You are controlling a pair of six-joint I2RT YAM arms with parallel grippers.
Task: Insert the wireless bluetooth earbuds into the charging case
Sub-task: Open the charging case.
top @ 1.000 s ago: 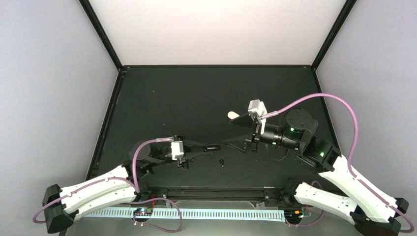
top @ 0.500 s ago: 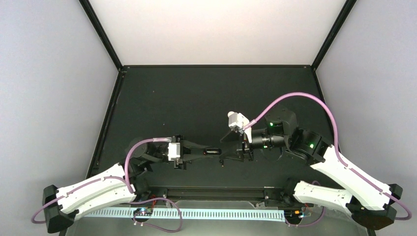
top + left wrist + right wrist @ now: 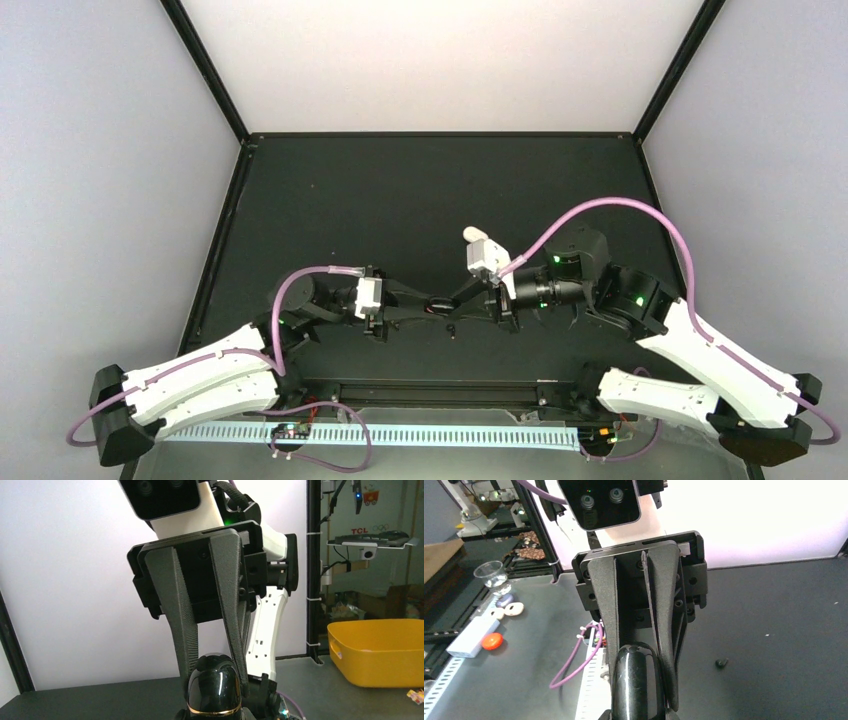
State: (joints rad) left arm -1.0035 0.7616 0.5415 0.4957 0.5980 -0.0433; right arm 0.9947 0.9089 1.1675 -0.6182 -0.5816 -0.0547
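Clenching a glossy black puck (image 3: 213, 687), the left jaws meet the right jaws, which straddle it, grip unclear. Nothing is inserted yet: one earbud (image 3: 721, 663) lies near them, the charging case (image 3: 472, 234) between them.

Left hand (image 3: 430, 306), right hand (image 3: 452, 301) tip-to-tip

Glossy black puck (image 3: 212, 685); matt plastic fingers (image 3: 177, 600).

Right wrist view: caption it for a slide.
The left hand grips a glossy black puck; one tiny black earbud lies on the dark table.
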